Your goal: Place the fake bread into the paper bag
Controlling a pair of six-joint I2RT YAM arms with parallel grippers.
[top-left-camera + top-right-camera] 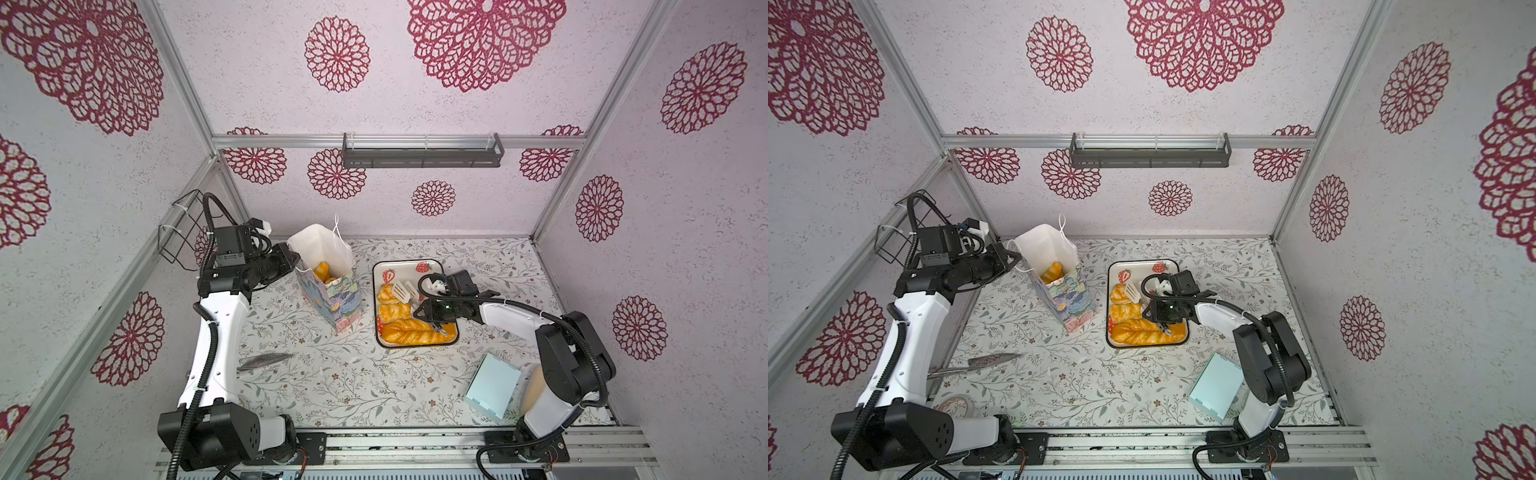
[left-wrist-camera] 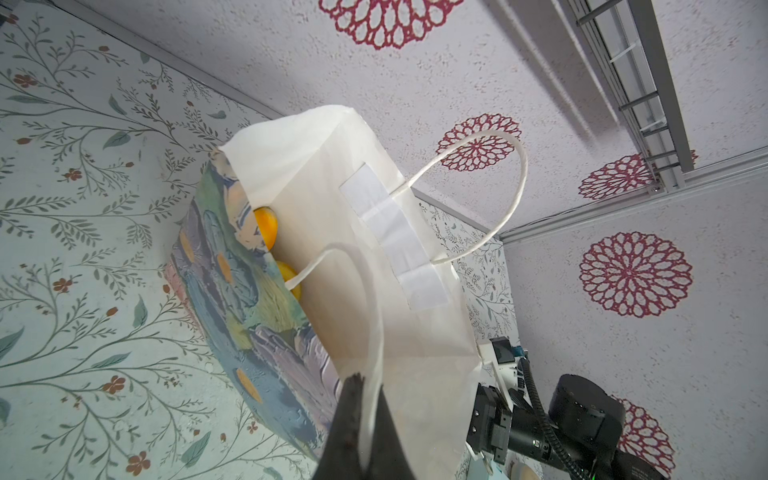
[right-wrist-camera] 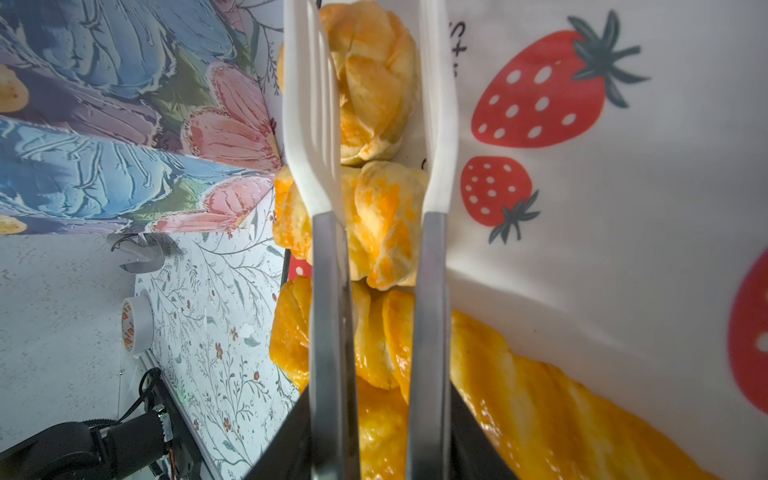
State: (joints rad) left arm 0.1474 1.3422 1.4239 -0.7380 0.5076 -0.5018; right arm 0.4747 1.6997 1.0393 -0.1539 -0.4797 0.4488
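Note:
The paper bag [image 1: 328, 291] [image 1: 1067, 299] [image 2: 374, 270] stands open left of the tray, with fake bread [image 1: 322, 271] [image 1: 1052, 272] [image 2: 266, 226] inside. My left gripper [image 1: 296, 259] [image 1: 1017, 257] [image 2: 368, 382] is shut on the bag's near cord handle at the rim. On the strawberry tray [image 1: 405, 268] [image 1: 1142, 268] [image 3: 623, 249] lie two small pastries [image 1: 386, 293] [image 3: 374, 83] and a long braided loaf [image 1: 411, 334] [image 1: 1138, 334] [image 3: 540, 407]. My right gripper [image 1: 419, 309] [image 1: 1147, 309] [image 3: 380, 415] is part open around white-tipped tongs [image 1: 403, 291] [image 1: 1133, 293] [image 3: 320, 124]. The tong tips stand apart over the pastries.
A light blue flat box [image 1: 492, 386] [image 1: 1217, 386] and a beige flat piece [image 1: 534, 386] lie by the right arm's base. A grey pointed metal tool [image 1: 264, 360] [image 1: 984, 361] and a tape roll [image 1: 957, 405] [image 3: 135, 324] sit front left. A wire basket [image 1: 183, 228] hangs on the left wall.

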